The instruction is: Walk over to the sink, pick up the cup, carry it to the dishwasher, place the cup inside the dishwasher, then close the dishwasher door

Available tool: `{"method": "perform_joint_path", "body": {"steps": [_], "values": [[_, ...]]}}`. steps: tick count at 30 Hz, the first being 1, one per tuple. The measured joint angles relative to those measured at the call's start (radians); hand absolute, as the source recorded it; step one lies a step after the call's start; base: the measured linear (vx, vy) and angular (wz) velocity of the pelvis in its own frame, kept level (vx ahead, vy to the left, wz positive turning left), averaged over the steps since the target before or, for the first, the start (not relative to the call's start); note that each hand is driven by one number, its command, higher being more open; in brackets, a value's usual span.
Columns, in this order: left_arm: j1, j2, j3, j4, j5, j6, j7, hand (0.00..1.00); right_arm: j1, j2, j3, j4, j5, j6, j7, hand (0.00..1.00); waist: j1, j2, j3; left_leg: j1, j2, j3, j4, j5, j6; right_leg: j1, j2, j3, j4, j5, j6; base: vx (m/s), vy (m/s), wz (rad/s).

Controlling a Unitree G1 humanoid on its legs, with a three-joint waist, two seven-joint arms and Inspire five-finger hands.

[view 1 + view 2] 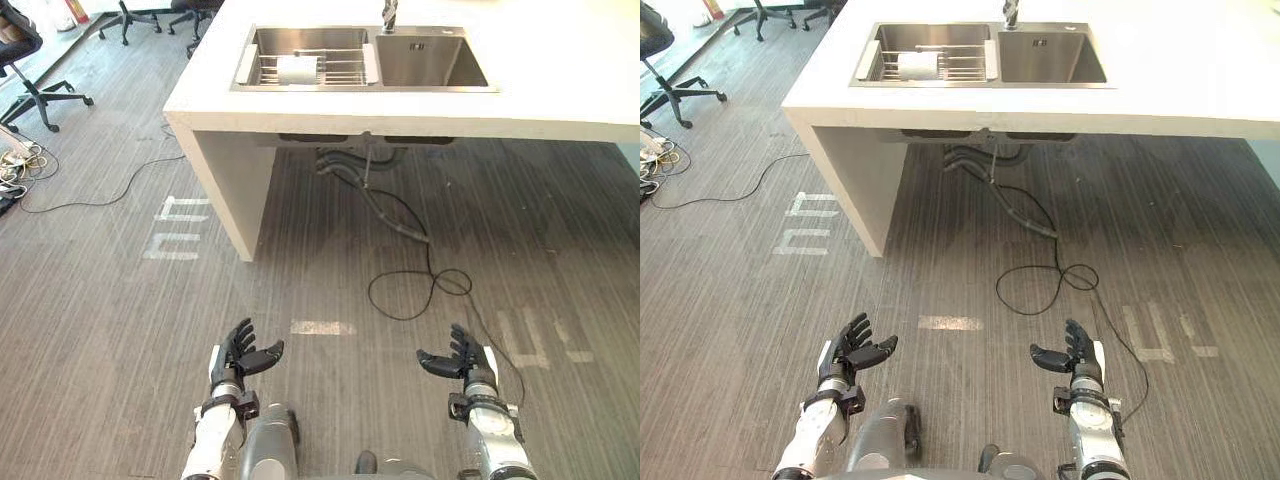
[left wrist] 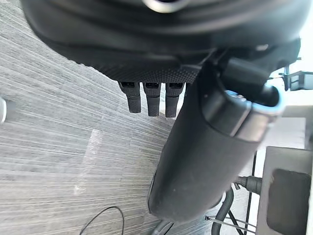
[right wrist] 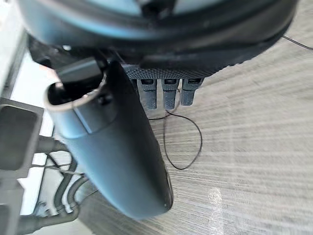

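Left hand [image 1: 241, 358], right hand [image 1: 466, 362] spread, empty; cup [image 1: 297, 70] well ahead, lying on rack [image 1: 342, 70] in sink [image 1: 430, 62].

A room with a grey floor [image 1: 90, 330] and a big white counter [image 1: 560, 70].
The floor has thin lines like wood, and white tape marks [image 1: 172, 232] are stuck on it. The counter stands on a thick white side wall [image 1: 232, 185], and dark pipes [image 1: 345, 165] hang under it. Black office chairs [image 1: 35, 85] on wheels stand far off on the left, near a bunch of wires [image 1: 15, 160] on the floor.
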Motion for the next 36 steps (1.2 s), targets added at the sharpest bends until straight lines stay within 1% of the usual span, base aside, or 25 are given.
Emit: {"method": "perform_joint_path", "body": {"steps": [1, 2, 3, 4, 5, 7, 9, 10, 12, 14, 16, 17, 18, 19, 20, 24, 26, 27, 28, 29, 30, 32, 33, 34, 36], "values": [[0.002, 0.009, 0.004, 0.002, 0.000, 0.001, 0.002, 0.90, -0.006, 0.014, 0.004, 0.027, 0.000, 0.005, -0.001, 0.90, 0.012, -0.010, 0.006, 0.020, -0.009, -0.009, 0.001, 0.092, 0.054, 0.021, -0.003, 0.026, 0.006, -0.029, 0.021, 0.32, 0.194, -0.20], [0.001, 0.019, 0.005, -0.001, 0.000, 0.001, 0.004, 0.90, -0.001, 0.026, 0.006, 0.028, -0.001, 0.009, -0.001, 0.90, 0.011, -0.034, 0.003, 0.019, -0.032, -0.008, 0.004, 0.074, 0.045, 0.020, -0.026, 0.036, 0.011, -0.040, 0.023, 0.39, 0.210, -0.09], [-0.001, 0.022, 0.005, -0.006, 0.000, 0.001, 0.003, 0.90, 0.004, 0.032, 0.006, 0.028, -0.001, 0.009, -0.001, 0.90, 0.012, -0.054, 0.007, 0.005, -0.062, 0.001, 0.045, 0.024, 0.073, 0.013, -0.058, 0.067, 0.036, -0.072, 0.040, 0.37, 0.181, 0.08], [-0.001, 0.014, 0.005, -0.006, 0.000, 0.001, 0.003, 0.90, 0.003, 0.030, 0.006, 0.035, -0.002, 0.010, -0.001, 0.90, 0.015, -0.058, 0.005, -0.005, -0.081, 0.017, 0.097, -0.033, 0.092, -0.014, -0.090, 0.101, 0.106, -0.108, 0.053, 0.35, 0.190, -0.03], [0.007, 0.012, 0.005, -0.006, 0.000, 0.001, 0.003, 0.90, 0.002, 0.030, 0.008, 0.038, -0.003, 0.010, 0.000, 0.90, 0.016, -0.056, 0.004, 0.000, -0.088, 0.027, 0.113, -0.056, 0.100, -0.030, -0.105, 0.123, 0.153, -0.122, 0.053, 0.35, 0.216, -0.25], [0.049, 0.019, 0.003, -0.010, 0.001, 0.002, 0.004, 0.90, 0.000, 0.032, 0.037, 0.055, -0.009, 0.011, 0.004, 0.90, 0.017, -0.059, 0.004, 0.068, -0.115, 0.070, 0.110, -0.123, 0.116, -0.114, -0.154, 0.197, 0.415, -0.129, 0.080, 0.42, 0.247, -0.36], [0.067, 0.030, -0.006, -0.010, 0.002, 0.004, 0.005, 0.90, 0.017, 0.041, 0.044, 0.058, -0.009, 0.011, 0.009, 0.90, 0.004, -0.066, 0.002, 0.143, -0.145, 0.074, 0.088, -0.161, 0.130, -0.213, -0.193, 0.221, 0.694, -0.090, 0.157, 0.41, 0.140, -0.07], [0.078, 0.038, -0.018, -0.029, 0.002, 0.007, 0.012, 0.90, 0.023, 0.045, 0.046, 0.070, -0.009, 0.014, 0.013, 0.90, 0.000, -0.066, 0.002, 0.191, -0.149, 0.073, 0.086, -0.185, 0.140, -0.267, -0.202, 0.211, 0.817, -0.102, 0.134, 0.51, 0.097, 0.05], [0.103, 0.039, -0.025, -0.115, 0.002, 0.008, 0.027, 0.90, 0.029, 0.050, 0.050, 0.073, -0.010, 0.015, 0.016, 0.90, -0.013, -0.067, 0.000, 0.255, -0.149, 0.066, 0.062, -0.202, 0.127, -0.345, -0.206, 0.162, 0.869, -0.130, 0.092, 0.47, 0.005, 0.11], [0.106, 0.036, -0.037, -0.254, 0.002, 0.006, 0.028, 0.90, 0.027, 0.049, 0.049, 0.072, -0.011, 0.015, 0.016, 0.90, -0.024, -0.066, 0.000, 0.305, -0.142, 0.042, 0.015, -0.207, 0.116, -0.454, -0.199, 0.105, 0.811, -0.168, 0.034, 0.46, -0.088, 0.27], [0.099, 0.026, -0.039, -0.367, 0.002, -0.005, 0.028, 0.90, 0.020, 0.048, 0.050, 0.073, -0.011, 0.015, 0.024, 0.90, -0.035, -0.055, 0.003, 0.333, -0.106, 0.021, 0.005, -0.223, 0.089, -0.536, -0.169, 0.075, 0.695, -0.174, 0.018, 0.38, -0.153, 0.23], [0.088, 0.021, -0.036, -0.406, 0.002, -0.024, 0.028, 0.90, 0.016, 0.047, 0.058, 0.073, -0.011, 0.015, 0.025, 0.90, -0.039, -0.048, 0.006, 0.365, -0.076, 0.014, 0.005, -0.244, 0.056, -0.564, -0.134, 0.064, 0.563, -0.125, 0.018, 0.43, -0.197, 0.13], [0.086, 0.022, -0.036, -0.410, 0.002, -0.028, 0.028, 0.90, 0.017, 0.047, 0.061, 0.073, -0.011, 0.015, 0.025, 0.90, -0.038, -0.050, 0.005, 0.372, -0.074, 0.014, 0.005, -0.250, 0.046, -0.564, -0.127, 0.063, 0.527, -0.107, 0.016, 0.44, -0.190, 0.14], [0.077, 0.023, -0.036, -0.423, 0.002, -0.039, 0.028, 0.90, 0.030, 0.038, 0.081, 0.074, -0.013, 0.013, 0.025, 0.90, -0.047, -0.051, 0.004, 0.411, -0.061, 0.004, 0.024, -0.295, 0.008, -0.530, -0.107, 0.070, 0.385, 0.126, -0.013, 0.46, -0.198, -0.11], [0.066, 0.009, -0.049, -0.435, 0.003, -0.037, 0.029, 0.90, 0.024, 0.014, 0.078, 0.078, -0.021, 0.011, 0.023, 0.90, -0.039, -0.010, -0.016, 0.413, -0.019, -0.006, 0.045, -0.296, 0.009, -0.512, -0.067, 0.061, 0.383, 0.108, -0.035, 0.45, -0.199, -0.18], [0.024, 0.002, -0.112, -0.509, 0.012, -0.040, 0.026, 0.90, 0.028, -0.006, 0.054, 0.056, -0.021, 0.009, 0.020, 0.90, -0.055, 0.001, -0.022, 0.435, -0.015, -0.049, 0.032, -0.220, -0.018, -0.470, -0.066, 0.033, 0.383, 0.038, -0.040, 0.37, -0.174, 0.17], [0.074, -0.027, -0.130, -0.549, 0.023, -0.029, 0.050, 0.90, 0.067, 0.002, 0.053, 0.052, -0.020, 0.008, 0.018, 0.90, -0.061, 0.005, -0.019, 0.379, 0.011, -0.090, 0.252, -0.174, -0.057, -0.358, -0.057, -0.013, 0.323, 0.019, -0.044, 0.26, -0.142, 0.52], [0.086, -0.030, -0.132, -0.560, 0.024, -0.024, 0.054, 0.90, 0.080, 0.005, 0.054, 0.052, -0.020, 0.007, 0.018, 0.90, -0.054, 0.005, -0.018, 0.350, 0.018, -0.099, 0.334, -0.148, -0.066, -0.323, -0.053, -0.019, 0.298, 0.020, -0.044, 0.26, -0.104, 0.33], [0.106, -0.037, -0.140, -0.610, 0.023, -0.015, 0.072, 0.90, 0.102, 0.012, 0.067, 0.052, -0.020, 0.006, 0.017, 0.90, -0.031, 0.007, -0.017, 0.297, 0.043, -0.105, 0.485, -0.164, -0.080, -0.264, -0.041, -0.024, 0.257, 0.021, -0.046, 0.20, -0.049, 0.13], [0.122, -0.040, -0.147, -0.640, 0.023, -0.013, 0.081, 0.90, 0.111, 0.014, 0.074, 0.052, -0.020, 0.004, 0.016, 0.90, -0.023, 0.011, -0.015, 0.271, 0.054, -0.105, 0.545, -0.173, -0.078, -0.235, -0.033, -0.029, 0.235, 0.021, -0.047, 0.18, -0.022, 0.14], [0.149, -0.047, -0.160, -0.694, 0.023, -0.014, 0.088, 0.90, 0.125, 0.017, 0.081, 0.052, -0.020, -0.002, 0.016, 0.90, -0.015, 0.018, -0.014, 0.224, 0.078, -0.099, 0.610, -0.190, -0.057, -0.187, -0.018, -0.040, 0.198, 0.024, -0.045, 0.15, 0.026, 0.18], [0.151, -0.060, -0.165, -0.790, 0.023, -0.028, 0.097, 0.90, 0.129, 0.027, 0.082, 0.058, -0.020, -0.003, 0.016, 0.90, -0.005, 0.023, -0.014, 0.165, 0.092, -0.084, 0.594, -0.217, -0.021, -0.146, -0.011, -0.046, 0.169, 0.024, -0.042, 0.16, 0.071, 0.11], [0.144, -0.060, -0.165, -0.844, 0.023, -0.068, 0.103, 0.90, 0.127, 0.028, 0.082, 0.064, -0.020, -0.006, 0.015, 0.90, -0.001, 0.030, -0.018, 0.149, 0.087, -0.069, 0.460, -0.186, 0.002, -0.141, -0.011, -0.038, 0.161, 0.023, -0.030, 0.16, 0.108, -0.09], [0.129, -0.060, -0.162, -0.882, 0.023, -0.103, 0.105, 0.90, 0.114, 0.027, 0.085, 0.083, -0.019, -0.009, 0.015, 0.90, 0.006, 0.038, -0.024, 0.166, 0.079, -0.050, 0.369, -0.159, 0.001, -0.140, -0.008, -0.023, 0.162, 0.021, -0.006, 0.17, 0.104, -0.12], [0.095, -0.055, -0.152, -0.904, 0.023, -0.132, 0.110, 0.90, 0.113, 0.022, 0.094, 0.095, -0.019, -0.010, 0.018, 0.90, 0.003, 0.032, -0.029, 0.192, 0.041, -0.046, 0.311, -0.153, 0.000, -0.131, -0.018, 0.028, 0.115, 0.031, 0.006, 0.13, 0.084, 0.17]]}}
